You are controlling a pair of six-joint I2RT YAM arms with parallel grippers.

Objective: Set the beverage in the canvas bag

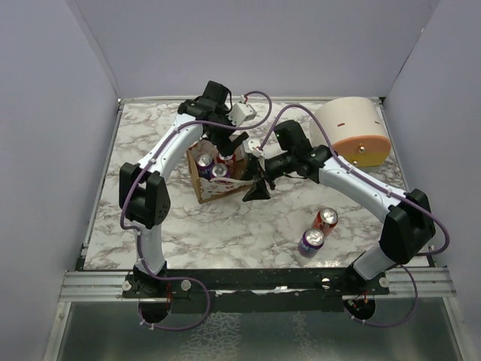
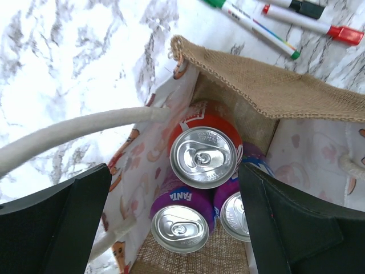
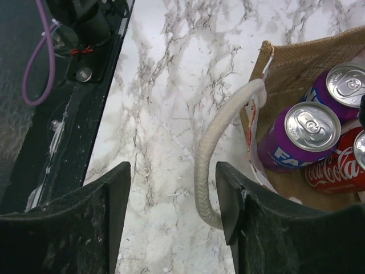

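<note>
**Three cans bagged, two loose: left arm at the drop-off**

Three cans stand upright inside the canvas bag, left of table centre: one red cola can and two purple Fanta cans.

- **Left claw**: hangs directly over the bag mouth, fingers spread wide to either side of the red cola can, pinching nothing.
- **Right claw**: hangs at the bag's right side, likewise spread. The white rope handle loops between its fingers; whether it touches one cannot be told.
- **Outside the bag:** an orange-red can and a purple can stand on the marble table near the right arm's base, well apart from the bag.
- **Also present:** markers lie just beyond the bag.

**Step in hand, as judged:** the close of a deposit, with the left claw empty above the load.

**Next move calls for:** raising the left claw straight up, clear of rim and handle, then fetching a loose can. The right arm lies nearer those, but it must first back off the rope handle without dragging the bag.
</note>
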